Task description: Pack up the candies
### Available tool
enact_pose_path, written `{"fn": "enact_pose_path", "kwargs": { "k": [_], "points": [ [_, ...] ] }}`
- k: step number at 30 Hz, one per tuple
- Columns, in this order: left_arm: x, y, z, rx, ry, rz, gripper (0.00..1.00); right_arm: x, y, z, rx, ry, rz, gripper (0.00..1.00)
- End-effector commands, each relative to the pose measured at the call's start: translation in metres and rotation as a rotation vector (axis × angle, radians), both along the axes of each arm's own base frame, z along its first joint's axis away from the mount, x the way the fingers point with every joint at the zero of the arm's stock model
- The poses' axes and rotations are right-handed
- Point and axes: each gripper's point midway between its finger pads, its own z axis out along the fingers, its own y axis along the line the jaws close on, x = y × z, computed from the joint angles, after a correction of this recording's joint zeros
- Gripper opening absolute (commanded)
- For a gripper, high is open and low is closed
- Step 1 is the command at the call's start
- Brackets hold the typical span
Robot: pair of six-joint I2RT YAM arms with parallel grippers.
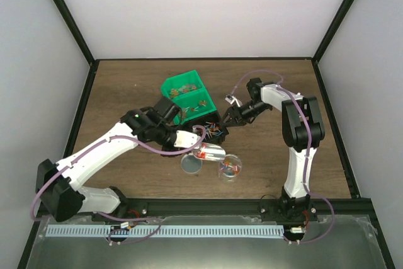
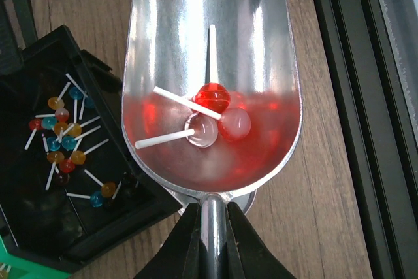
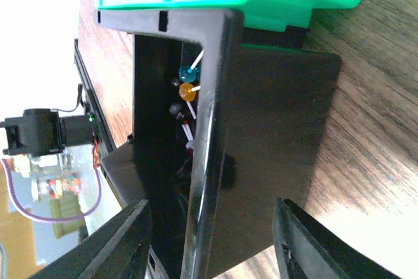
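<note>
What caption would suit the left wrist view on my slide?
Left fingers grip a metal scoop carrying three lollipops, beside a black bin holding more.

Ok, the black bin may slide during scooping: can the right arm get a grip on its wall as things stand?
Probably yes. The right gripper is open with a finger on each side of the black bin wall, and nothing shows between them but that wall.

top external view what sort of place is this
Probably a robot lab test cell: white panel walls in a black frame enclose a wooden table, with left arm and right arm bolted at its near edge.
</note>
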Motion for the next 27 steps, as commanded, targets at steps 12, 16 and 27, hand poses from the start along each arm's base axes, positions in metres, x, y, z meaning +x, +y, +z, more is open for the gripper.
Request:
{"fn": "enact_pose_path", "kwargs": {
  "k": [12, 16, 27],
  "points": [
    [-0.009, -0.016, -0.008, 0.171, 0.003, -0.048, 0.04, 0.004, 0.004, 0.01, 0.012, -0.039, 0.019, 0.76],
    [-0.013, -0.019, -0.011, 0.223, 0.008, -0.057, 0.04, 0.005, 0.004, 0.011, 0.02, -0.039, 0.018, 0.8],
    [-0.012, -0.025, -0.014, 0.312, -0.019, -0.06, 0.04, 0.005, 0.005, 0.014, 0.029, -0.043, 0.02, 0.87]
  ]
}}
